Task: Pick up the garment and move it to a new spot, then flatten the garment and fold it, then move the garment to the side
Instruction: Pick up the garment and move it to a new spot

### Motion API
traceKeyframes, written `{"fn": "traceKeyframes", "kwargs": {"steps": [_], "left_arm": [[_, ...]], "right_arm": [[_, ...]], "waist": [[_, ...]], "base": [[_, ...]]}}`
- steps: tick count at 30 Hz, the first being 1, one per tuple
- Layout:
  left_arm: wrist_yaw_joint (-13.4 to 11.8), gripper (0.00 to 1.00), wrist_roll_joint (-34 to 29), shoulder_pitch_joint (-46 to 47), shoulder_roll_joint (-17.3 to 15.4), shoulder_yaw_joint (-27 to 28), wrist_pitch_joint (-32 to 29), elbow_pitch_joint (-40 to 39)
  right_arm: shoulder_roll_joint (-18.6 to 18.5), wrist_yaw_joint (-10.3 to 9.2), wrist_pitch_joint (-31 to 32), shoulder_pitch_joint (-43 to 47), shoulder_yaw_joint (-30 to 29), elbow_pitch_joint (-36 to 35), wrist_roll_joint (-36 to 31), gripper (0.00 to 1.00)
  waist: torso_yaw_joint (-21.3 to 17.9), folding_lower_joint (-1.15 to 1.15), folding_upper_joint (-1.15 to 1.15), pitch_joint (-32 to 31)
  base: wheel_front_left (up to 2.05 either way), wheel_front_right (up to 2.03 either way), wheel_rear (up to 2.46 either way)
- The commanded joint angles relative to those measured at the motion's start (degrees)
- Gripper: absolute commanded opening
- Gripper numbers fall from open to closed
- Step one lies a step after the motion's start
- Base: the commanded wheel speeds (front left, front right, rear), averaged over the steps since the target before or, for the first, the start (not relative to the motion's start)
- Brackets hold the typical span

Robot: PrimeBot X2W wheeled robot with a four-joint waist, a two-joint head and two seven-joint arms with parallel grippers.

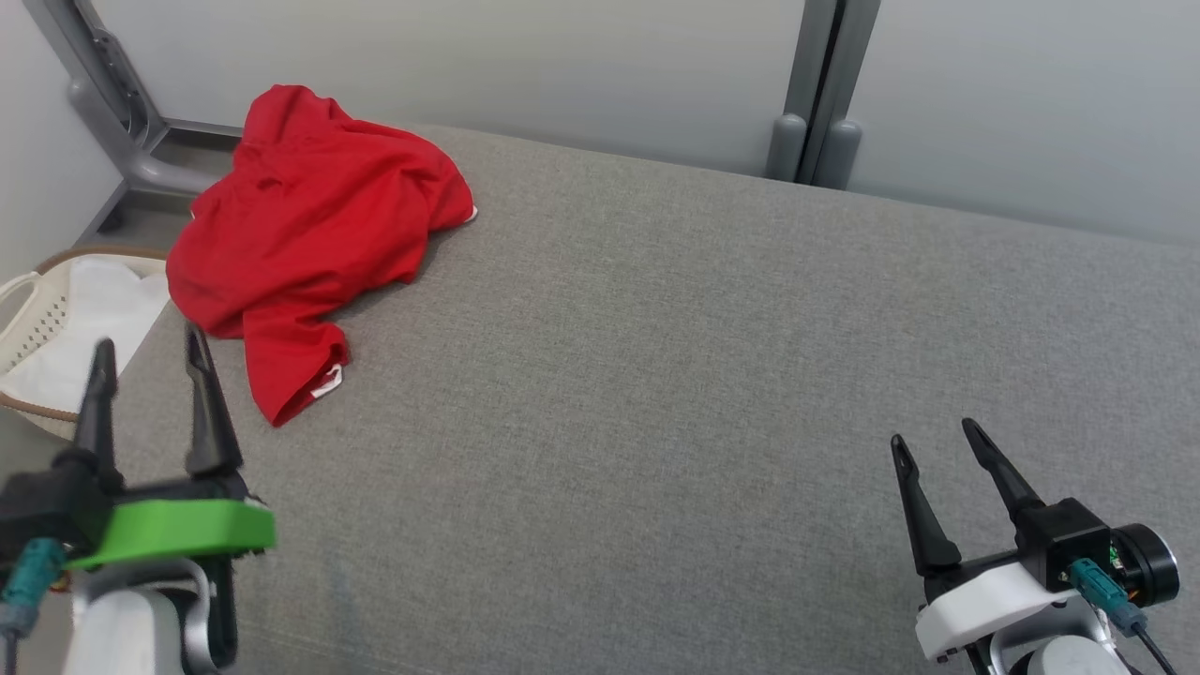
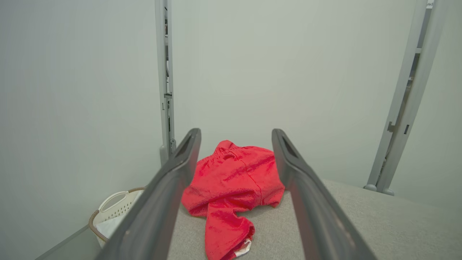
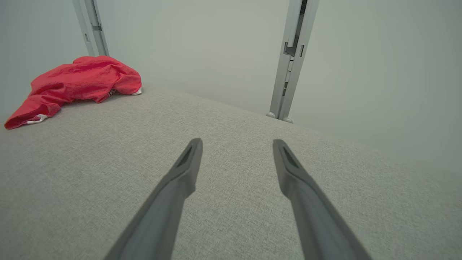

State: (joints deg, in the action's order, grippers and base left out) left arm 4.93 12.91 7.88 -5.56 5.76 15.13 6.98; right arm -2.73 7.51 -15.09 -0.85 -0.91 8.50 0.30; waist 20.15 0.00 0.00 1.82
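I am holding my left hand (image 1: pixel 148 339) open at the lower left of the head view, its two dark fingers spread and pointing up toward the crumpled red garment (image 1: pixel 314 234). The garment is lying in a heap at the upper left of the frame, on the grey fabric-covered desk (image 1: pixel 656 375), with one white-trimmed end trailing down near my fingertips. I am holding my right hand (image 1: pixel 934 432) open as well at the lower right, over bare desk well apart from the garment, while a white laundry basket (image 1: pixel 37 319) with a brown rim is sitting at the left edge, white cloth lying inside it.
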Motion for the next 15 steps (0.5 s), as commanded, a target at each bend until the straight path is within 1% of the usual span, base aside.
{"fn": "traceKeyframes", "kwargs": {"steps": [1,2,4,7,10,12,15], "left_arm": [[0.4,1.0,-0.8,3.2,-1.4,0.9,0.0,-0.9],[0.6,1.0,-0.9,6.8,-3.1,1.7,0.0,-1.6],[1.0,1.0,-0.1,11.1,-5.8,3.1,0.0,-0.7],[1.2,1.0,0.8,16.5,-8.4,4.3,-0.4,1.8],[1.7,1.0,2.7,22.2,-11.4,5.1,-1.1,6.5],[1.9,1.0,3.6,24.8,-12.7,4.9,-2.3,10.3],[2.1,1.0,5.5,28.0,-13.6,4.9,-4.8,16.9]], "right_arm": [[-0.3,-0.04,-0.1,-0.9,-0.2,-0.4,-0.9,1.0],[-0.3,-0.04,-0.1,-1.5,-0.1,-0.7,-1.5,1.0],[-0.3,-0.04,-0.1,-2.3,0.1,-0.9,-2.3,1.0],[-0.3,-0.04,-0.1,-3.8,0.6,-1.4,-3.9,1.0],[-0.3,-0.05,-0.1,-5.7,1.0,-1.9,-5.6,1.0],[-0.3,-0.05,-0.1,-6.9,1.3,-2.2,-6.7,1.0],[-0.3,-0.05,-0.1,-8.3,2.0,-2.6,-8.8,1.0]], "waist": [[-0.6,0.0,0.0,1.6],[-1.0,0.0,0.0,2.9],[-1.6,0.0,0.0,4.6],[-2.6,0.0,0.0,7.4],[-3.9,0.0,0.0,11.1],[-4.6,0.0,0.0,13.3],[-5.3,0.0,0.0,16.1]], "base": [[0.0,0.0,0.0],[0.0,0.0,0.0],[0.0,0.0,0.0],[0.0,0.0,0.0],[0.0,0.0,0.0],[0.0,0.0,0.0],[0.0,0.0,0.0]]}}
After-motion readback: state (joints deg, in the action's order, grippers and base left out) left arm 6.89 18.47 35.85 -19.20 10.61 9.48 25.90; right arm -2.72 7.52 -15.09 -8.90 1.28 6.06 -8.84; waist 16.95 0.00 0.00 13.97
